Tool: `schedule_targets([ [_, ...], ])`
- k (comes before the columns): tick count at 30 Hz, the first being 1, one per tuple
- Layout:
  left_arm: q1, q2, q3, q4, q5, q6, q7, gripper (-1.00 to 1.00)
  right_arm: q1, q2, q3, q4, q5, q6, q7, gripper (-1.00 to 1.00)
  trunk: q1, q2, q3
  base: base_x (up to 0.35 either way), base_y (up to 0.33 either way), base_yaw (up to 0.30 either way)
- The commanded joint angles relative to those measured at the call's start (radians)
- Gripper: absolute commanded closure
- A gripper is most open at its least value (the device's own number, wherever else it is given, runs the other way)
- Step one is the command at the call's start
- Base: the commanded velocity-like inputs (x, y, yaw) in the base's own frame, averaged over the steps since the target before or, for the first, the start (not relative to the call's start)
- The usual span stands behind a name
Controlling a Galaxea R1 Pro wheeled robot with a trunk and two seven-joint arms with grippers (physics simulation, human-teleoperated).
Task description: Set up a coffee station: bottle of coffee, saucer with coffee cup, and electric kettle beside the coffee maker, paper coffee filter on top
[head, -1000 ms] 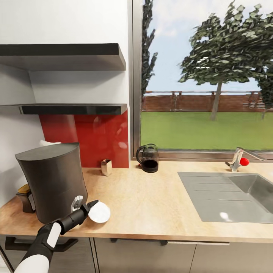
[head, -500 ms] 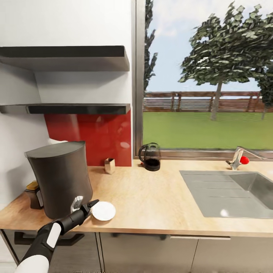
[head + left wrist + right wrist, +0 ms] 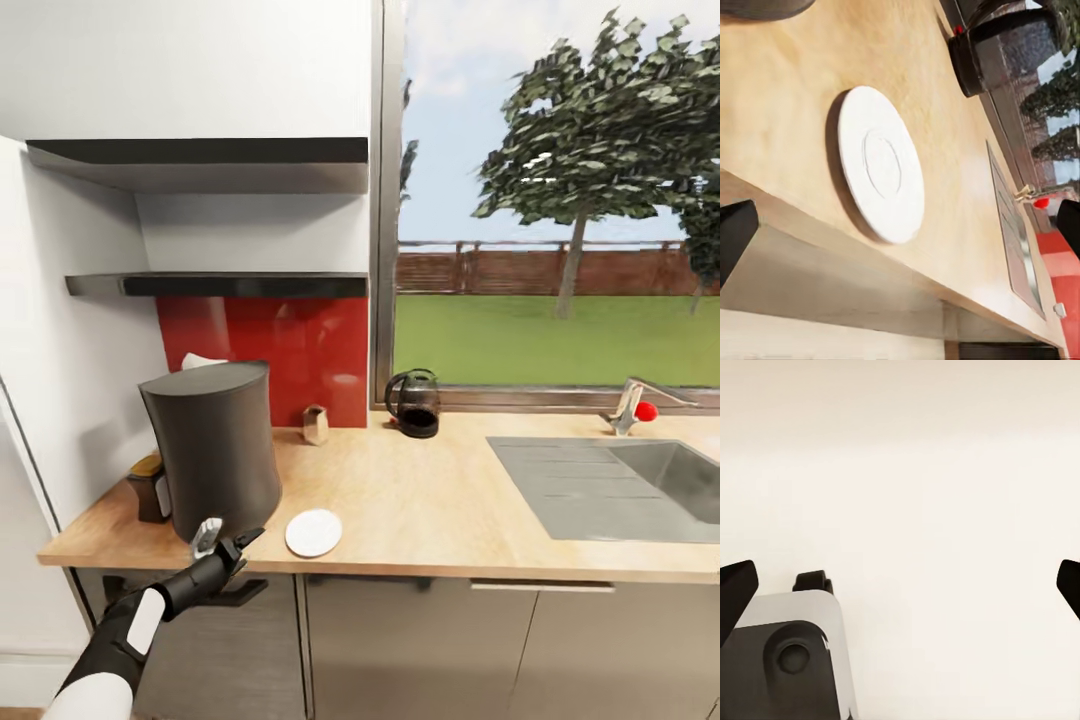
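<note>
The white saucer [image 3: 313, 532] lies flat on the wooden countertop [image 3: 430, 500] near its front edge, just right of the dark grey coffee maker [image 3: 215, 445]. My left gripper [image 3: 228, 541] hangs open in front of the counter edge, left of the saucer and apart from it. In the left wrist view the saucer [image 3: 881, 161] lies between and beyond the spread fingertips [image 3: 735, 232]. A glass kettle with a black base [image 3: 414, 403] stands by the window. My right gripper [image 3: 900, 585] is open over a pale plain surface, holding nothing.
A small jar [image 3: 315, 424] stands by the red backsplash. A brown object [image 3: 150, 485] sits left of the coffee maker and something white [image 3: 200, 360] pokes up behind it. Two dark shelves [image 3: 220, 285] hang above. A steel sink [image 3: 620, 490] with a faucet [image 3: 632, 405] fills the right.
The whole view has pulled back and shifted, so the camera moved. My left gripper, which was at the saucer's edge, now sits clear of it; the saucer stays on the counter.
</note>
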Motion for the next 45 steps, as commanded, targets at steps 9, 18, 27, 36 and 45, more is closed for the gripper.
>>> schedule_targets([
  [9, 0.013, 0.005, 0.002, 0.130, 0.004, -0.004, -0.005, -1.00, 0.000, 0.008, 0.008, -0.004, -0.005, 0.001, -0.007, -1.00, 0.000, -0.001, 0.000, -0.184, 0.165, 0.000],
  [18, 0.130, 0.008, 0.000, 0.181, 0.001, -0.009, -0.016, -1.00, 0.000, 0.013, 0.007, -0.006, -0.004, -0.001, -0.007, -1.00, 0.000, -0.001, 0.000, -0.014, 0.013, 0.000],
  [27, 0.374, 0.080, -0.013, 0.177, -0.030, -0.144, -0.027, -1.00, 0.000, 0.014, 0.007, -0.011, -0.005, -0.004, -0.007, -1.00, 0.000, -0.001, 0.000, 0.000, 0.000, 0.000],
  [36, 0.396, 0.106, -0.011, 0.198, -0.521, -0.553, 0.120, -1.00, 0.000, 0.079, 0.005, -0.043, -0.007, -0.013, -0.006, -1.00, 0.000, -0.001, 0.000, 0.000, 0.000, 0.000],
  [45, 0.398, 0.106, -0.014, 0.401, -0.586, -0.784, 0.566, -1.00, 0.000, 0.089, -0.002, -0.048, -0.011, -0.017, -0.007, -1.00, 0.000, -0.001, 0.000, 0.000, 0.000, 0.000],
])
